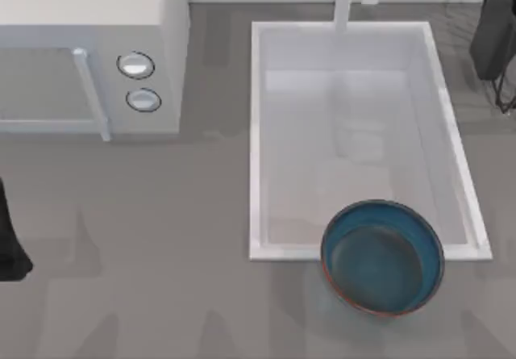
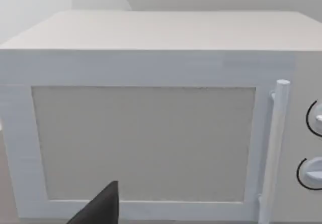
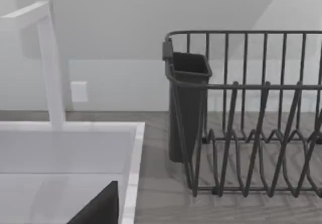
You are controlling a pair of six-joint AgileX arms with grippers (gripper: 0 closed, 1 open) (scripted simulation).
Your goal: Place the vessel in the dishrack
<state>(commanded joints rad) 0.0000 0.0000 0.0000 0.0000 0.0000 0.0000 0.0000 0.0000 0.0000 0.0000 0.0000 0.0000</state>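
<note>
The vessel (image 1: 383, 256) is a round teal-blue bowl with a reddish-brown rim. It sits upright across the front rim of the white sink (image 1: 260, 133), partly over the counter, and nothing holds it. The dishrack (image 3: 251, 133) is made of thin dark wires and stands on the counter right of the sink; its wires (image 1: 505, 93) reach the top view's far right edge. A dark part of my left gripper (image 2: 98, 209) faces the microwave. A dark part of my right gripper (image 3: 98, 209) is over the sink's edge, facing the dishrack. My left arm (image 1: 10, 242) rests at the left edge.
A white microwave (image 1: 89, 52) with two knobs stands at the back left. A white faucet (image 1: 345, 0) rises behind the sink. A dark utensil cup (image 3: 187, 108) hangs on the dishrack's near-sink end. Grey counter lies between the microwave and the sink.
</note>
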